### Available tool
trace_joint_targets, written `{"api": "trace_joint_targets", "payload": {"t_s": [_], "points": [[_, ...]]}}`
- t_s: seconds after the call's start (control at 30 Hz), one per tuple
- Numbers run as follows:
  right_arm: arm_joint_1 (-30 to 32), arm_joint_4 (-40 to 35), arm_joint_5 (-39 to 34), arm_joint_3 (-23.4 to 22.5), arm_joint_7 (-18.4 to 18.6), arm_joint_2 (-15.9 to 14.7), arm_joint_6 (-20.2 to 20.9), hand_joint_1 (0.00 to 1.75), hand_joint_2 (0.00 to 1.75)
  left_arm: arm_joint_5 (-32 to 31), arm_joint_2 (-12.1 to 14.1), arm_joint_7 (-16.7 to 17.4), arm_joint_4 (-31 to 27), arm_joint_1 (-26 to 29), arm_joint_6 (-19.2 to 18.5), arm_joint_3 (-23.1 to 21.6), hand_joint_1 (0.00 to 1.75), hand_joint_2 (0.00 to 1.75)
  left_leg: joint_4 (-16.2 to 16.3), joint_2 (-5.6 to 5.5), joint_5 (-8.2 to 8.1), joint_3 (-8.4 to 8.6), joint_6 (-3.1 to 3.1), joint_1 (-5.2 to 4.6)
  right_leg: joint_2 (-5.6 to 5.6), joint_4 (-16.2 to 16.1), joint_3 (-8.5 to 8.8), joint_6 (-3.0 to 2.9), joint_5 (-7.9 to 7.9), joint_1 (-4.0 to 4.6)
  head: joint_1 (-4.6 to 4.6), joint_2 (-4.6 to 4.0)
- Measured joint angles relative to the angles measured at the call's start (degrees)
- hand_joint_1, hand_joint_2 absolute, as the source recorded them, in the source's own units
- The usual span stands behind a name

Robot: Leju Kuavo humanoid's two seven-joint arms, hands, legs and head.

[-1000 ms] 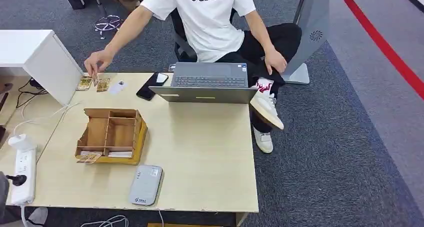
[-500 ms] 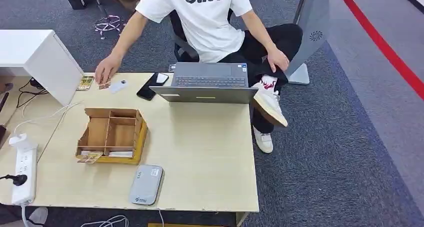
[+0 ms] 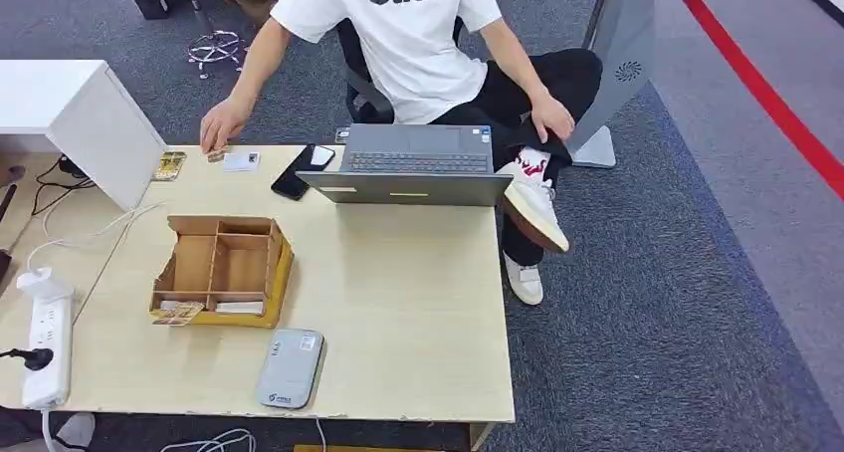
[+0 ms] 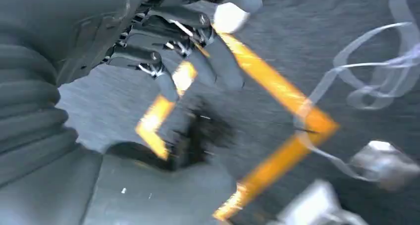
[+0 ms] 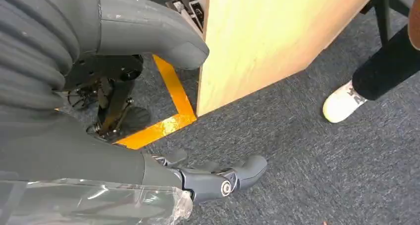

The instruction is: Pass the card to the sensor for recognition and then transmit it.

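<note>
One white card (image 3: 240,160) lies at the far left edge of the tabletop (image 3: 398,293), just beside a person's hand (image 3: 221,130). Near the front edge rests the grey sensor (image 3: 290,368). Left hand (image 4: 183,41) and right hand (image 5: 213,178) hang spread above carpet, holding nothing.

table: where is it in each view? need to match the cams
Head: table fills the centre-left, with the laptop at its far edge.
Left wrist: not in it.
Right wrist: its pale top sits at upper centre.
Shared landmark: the person's white shoe, also in the right wrist view.
</note>
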Motion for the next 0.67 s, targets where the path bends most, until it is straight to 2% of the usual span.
{"api": "trace_joint_targets", "payload": {"t_s": [0.17,0.27,0.53,0.67], "points": [[0.01,0.41,-1.60,-0.02,0.00,0.00,-0.77,0.00,1.75,-14.06,0.04,7.50,4.09,-1.26,-3.24,0.00,0.00,1.75,0.00,-0.05,0.00,-0.02,0.00,0.00,-0.05,0.00,0.01,0.00,0.00,0.00,0.02,0.00],[0.19,0.41,-2.34,0.09,0.02,0.00,-1.29,0.00,1.75,-17.99,0.07,9.40,5.53,-1.59,-5.03,0.13,0.00,1.75,0.00,-0.05,0.00,-0.01,0.00,0.00,-0.05,0.00,0.01,0.00,0.00,0.00,0.02,0.00],[0.37,0.41,-3.04,0.20,0.44,0.00,-1.44,0.00,1.75,-22.95,0.11,10.07,6.55,-1.64,-8.44,0.55,0.00,1.75,0.00,-0.05,0.00,-0.01,0.00,0.00,-0.05,0.00,0.01,0.00,0.00,0.01,0.04,0.00],[0.58,0.37,-3.72,0.35,0.81,0.00,-2.89,0.00,1.75,-28.50,0.13,7.93,6.86,-2.41,-12.64,2.17,0.00,1.75,0.00,-0.05,0.00,-0.02,0.00,0.01,-0.05,0.00,0.01,0.00,0.00,0.01,0.02,0.00]]}}
